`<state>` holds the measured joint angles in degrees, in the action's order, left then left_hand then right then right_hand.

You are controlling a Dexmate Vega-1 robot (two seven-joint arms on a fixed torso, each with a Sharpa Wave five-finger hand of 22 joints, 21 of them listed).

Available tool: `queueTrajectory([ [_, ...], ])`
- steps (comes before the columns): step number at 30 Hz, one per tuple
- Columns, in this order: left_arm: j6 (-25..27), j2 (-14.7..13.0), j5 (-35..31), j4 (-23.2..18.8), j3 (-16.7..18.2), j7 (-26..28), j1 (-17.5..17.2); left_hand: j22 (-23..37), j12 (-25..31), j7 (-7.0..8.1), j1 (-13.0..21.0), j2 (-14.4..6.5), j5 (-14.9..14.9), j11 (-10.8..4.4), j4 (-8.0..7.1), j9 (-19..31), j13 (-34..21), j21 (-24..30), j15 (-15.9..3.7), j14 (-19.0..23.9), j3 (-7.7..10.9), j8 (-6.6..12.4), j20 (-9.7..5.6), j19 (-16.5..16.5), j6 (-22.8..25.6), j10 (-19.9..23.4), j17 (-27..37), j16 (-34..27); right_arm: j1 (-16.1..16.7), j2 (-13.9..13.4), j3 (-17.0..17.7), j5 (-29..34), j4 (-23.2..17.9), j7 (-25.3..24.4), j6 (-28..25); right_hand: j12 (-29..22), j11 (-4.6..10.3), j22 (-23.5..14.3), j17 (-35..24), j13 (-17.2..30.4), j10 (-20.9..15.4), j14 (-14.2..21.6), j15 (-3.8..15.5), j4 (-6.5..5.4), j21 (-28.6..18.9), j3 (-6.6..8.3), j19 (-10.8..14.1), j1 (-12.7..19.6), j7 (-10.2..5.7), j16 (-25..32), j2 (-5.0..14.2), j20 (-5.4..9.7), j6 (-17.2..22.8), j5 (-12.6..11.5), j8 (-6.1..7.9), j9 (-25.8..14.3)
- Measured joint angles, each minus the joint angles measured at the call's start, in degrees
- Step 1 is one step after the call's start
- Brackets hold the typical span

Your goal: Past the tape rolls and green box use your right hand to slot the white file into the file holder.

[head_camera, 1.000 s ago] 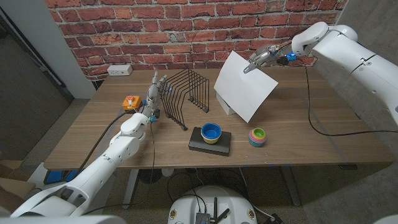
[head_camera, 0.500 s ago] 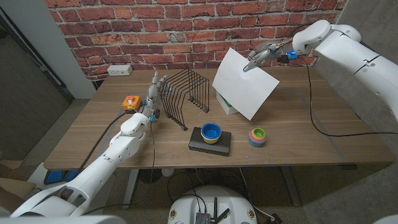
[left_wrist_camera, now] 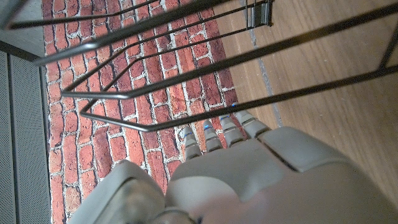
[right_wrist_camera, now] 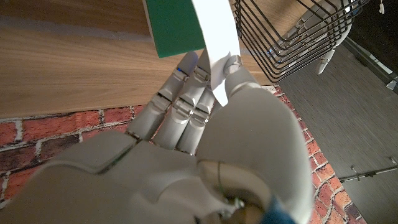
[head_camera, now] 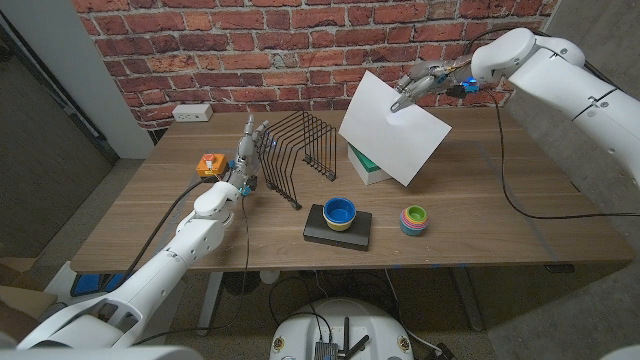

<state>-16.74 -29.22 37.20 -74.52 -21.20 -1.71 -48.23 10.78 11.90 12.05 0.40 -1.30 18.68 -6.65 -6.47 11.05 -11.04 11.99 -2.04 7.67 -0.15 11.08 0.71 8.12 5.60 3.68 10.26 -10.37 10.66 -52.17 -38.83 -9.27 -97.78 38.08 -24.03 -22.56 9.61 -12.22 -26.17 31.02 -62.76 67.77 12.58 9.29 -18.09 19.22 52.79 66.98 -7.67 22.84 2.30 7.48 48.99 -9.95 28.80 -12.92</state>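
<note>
We see the wooden table [head_camera: 150, 215] in front of a brick wall [head_camera: 250, 40]. Above its far right part hangs the white file [head_camera: 392, 128], tilted, its upper edge pinched by our right hand [head_camera: 415, 82] between thumb and fingers. It is apart from the black wire file holder [head_camera: 300, 150], which stands near the middle. Under the file lies the green box [head_camera: 362, 168]. Our left hand [head_camera: 247, 150] stands just beside the holder with fingers straight and apart, holding nothing. The colourful tape rolls [head_camera: 414, 219] sit nearer to us.
</note>
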Motion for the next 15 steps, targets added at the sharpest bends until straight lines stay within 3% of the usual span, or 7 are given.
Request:
queueTrajectory([
  [15, 0.00, 0.00, 0.00, -0.02, 0.00, 0.03, -0.01, 0.00, 0.00, 0.00, 0.00, 0.00, 0.00, 0.00, 0.00, 0.00, 0.00, 0.00, 0.00, 0.00, 0.00, 0.00, 0.00, 0.00, 0.00, 0.00, 0.00, 0.00, 0.34, -1.81, 0.60, 4.23, -5.60, 0.23, 0.02, 0.17, 0.39, -0.19, -0.91, 0.72, 0.40, -2.99, -0.27, -0.27, -0.43, -0.36, -1.03, 0.00, -1.63, -0.88, 0.00, -0.41, 0.41, 0.23, -0.22, 0.01],
])
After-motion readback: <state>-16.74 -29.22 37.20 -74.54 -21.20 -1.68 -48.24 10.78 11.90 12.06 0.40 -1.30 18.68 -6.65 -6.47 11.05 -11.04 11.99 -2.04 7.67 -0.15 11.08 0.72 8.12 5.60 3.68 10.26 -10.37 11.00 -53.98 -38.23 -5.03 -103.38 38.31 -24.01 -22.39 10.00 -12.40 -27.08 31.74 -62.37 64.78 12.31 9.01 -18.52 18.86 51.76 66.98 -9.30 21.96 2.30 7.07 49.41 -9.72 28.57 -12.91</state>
